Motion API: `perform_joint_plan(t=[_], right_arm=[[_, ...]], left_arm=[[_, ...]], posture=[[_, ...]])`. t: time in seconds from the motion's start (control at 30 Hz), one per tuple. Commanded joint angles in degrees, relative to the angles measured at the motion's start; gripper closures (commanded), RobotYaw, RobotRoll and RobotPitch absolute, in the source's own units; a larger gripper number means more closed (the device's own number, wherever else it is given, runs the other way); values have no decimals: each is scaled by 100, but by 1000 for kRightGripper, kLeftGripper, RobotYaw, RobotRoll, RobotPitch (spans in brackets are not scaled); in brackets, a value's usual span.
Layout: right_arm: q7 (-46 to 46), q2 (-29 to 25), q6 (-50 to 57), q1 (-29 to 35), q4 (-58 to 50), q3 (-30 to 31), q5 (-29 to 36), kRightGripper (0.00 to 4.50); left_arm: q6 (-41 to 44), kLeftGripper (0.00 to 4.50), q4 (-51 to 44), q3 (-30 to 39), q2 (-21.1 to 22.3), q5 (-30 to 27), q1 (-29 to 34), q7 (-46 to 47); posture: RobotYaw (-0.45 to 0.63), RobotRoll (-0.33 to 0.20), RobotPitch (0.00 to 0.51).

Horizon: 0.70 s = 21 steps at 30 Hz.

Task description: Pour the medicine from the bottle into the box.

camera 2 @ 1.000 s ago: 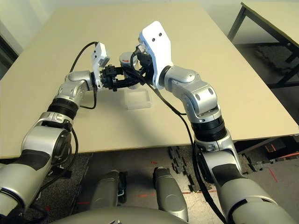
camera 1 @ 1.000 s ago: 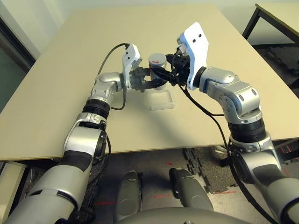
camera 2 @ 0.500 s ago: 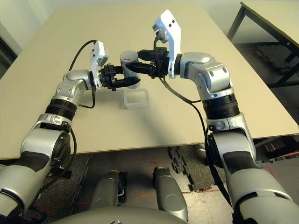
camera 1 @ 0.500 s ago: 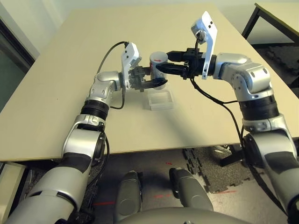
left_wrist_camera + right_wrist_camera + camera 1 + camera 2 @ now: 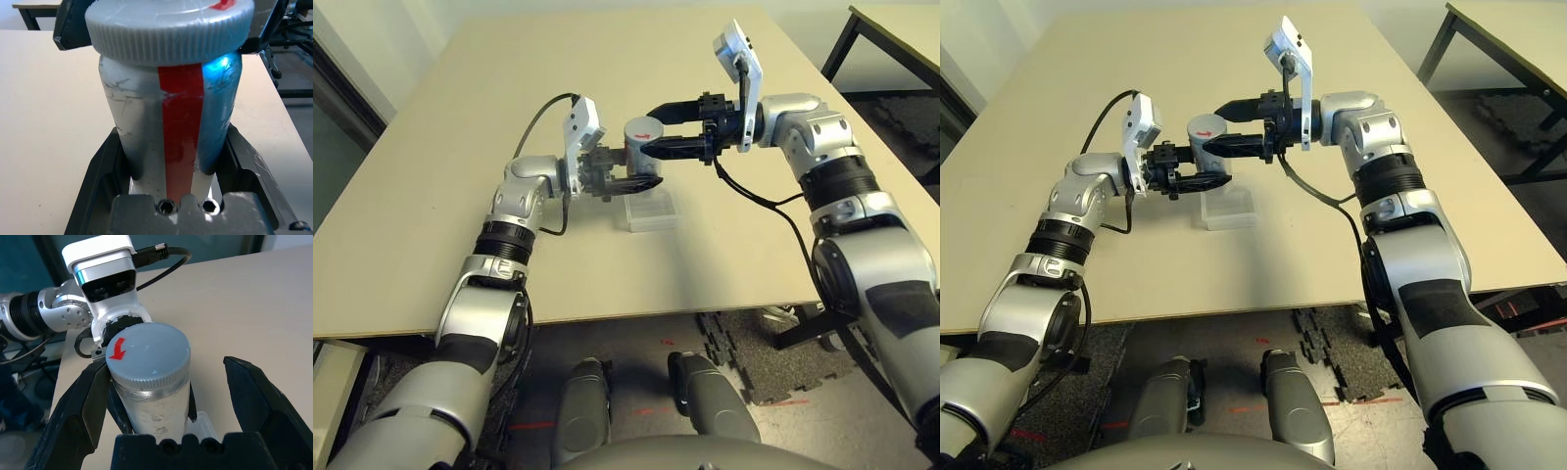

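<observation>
The silver-grey bottle [image 5: 640,149] stands upright above the table, with a red stripe down its side and its ribbed grey cap [image 5: 149,352] on. My left gripper [image 5: 626,174] is shut on the bottle's lower body [image 5: 171,147]. My right gripper [image 5: 658,129] reaches in from the right at cap height and is open. Its black fingers [image 5: 80,401] stand wide on either side of the cap, and the far one is clearly apart from it. The clear box [image 5: 648,211] lies on the table just below and in front of the bottle. The medicine is hidden.
The tan table [image 5: 460,147] spreads wide on all sides of the box. A black cable [image 5: 754,201] hangs from my right wrist over the table's right part. A second table [image 5: 891,29] stands at the far right, past the edge.
My right gripper has opened wide, and its wrist has turned beside the bottle. The bottle has stayed upright in my left gripper, shifting slightly.
</observation>
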Motion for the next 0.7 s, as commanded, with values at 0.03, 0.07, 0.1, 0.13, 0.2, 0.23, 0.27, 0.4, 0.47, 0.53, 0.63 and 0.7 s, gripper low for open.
perform_joint_plan(t=[0.03, 0.07, 0.1, 0.13, 0.2, 0.23, 0.27, 0.4, 0.47, 0.53, 0.63, 0.7], right_arm=[[-46, -235, -18, -162, -100, -264, -30, 0], [56, -278, 73, -37, -361, -219, -33, 0], [123, -319, 190, 90, -637, -184, -28, 0], [165, -378, 376, 271, -1049, -150, 5, 0], [122, -467, 806, 609, -1880, -134, 133, 0], [19, -494, 1113, 809, -2393, -158, 254, 0], [-104, -515, 1410, 1026, -2926, -186, 383, 0], [-811, -378, 2272, 1594, -4339, -378, 835, 0], [-1190, -225, 2515, 1757, -4745, -464, 996, 0], [-1621, -17, 2528, 1884, -4965, -487, 1000, 0], [-2071, 153, 2352, 1950, -4989, -443, 862, 0], [-2375, 250, 2183, 1927, -4861, -411, 728, 0]], left_arm=[[-21, 1917, -113, -307, -3, 105, 197, -232], [-45, 1917, -58, -288, 1, 114, 171, -206], [-71, 1917, -1, -269, 4, 122, 143, -183], [-101, 1917, 68, -246, 8, 130, 108, -153], [-162, 1918, 209, -202, 13, 140, 39, -101], [-191, 1918, 289, -176, 12, 137, 1, -71], [-232, 1919, 375, -160, 11, 141, -38, -51], [-391, 1919, 665, -147, 1, 156, -159, -39], [-455, 1919, 778, -153, -16, 164, -210, -42], [-515, 1919, 882, -161, -49, 179, -269, -35], [-589, 1919, 1017, -161, -89, 195, -356, -33], [-619, 1919, 1067, -159, -112, 203, -397, -36]], posture=[[-115, 0, 105], [-116, 0, 105], [-117, 0, 104], [-118, 0, 104], [-125, 0, 102], [-130, 0, 102], [-133, 0, 101], [-153, 0, 98], [-161, 0, 96], [-166, 0, 95], [-173, 0, 92], [-175, 0, 92]])
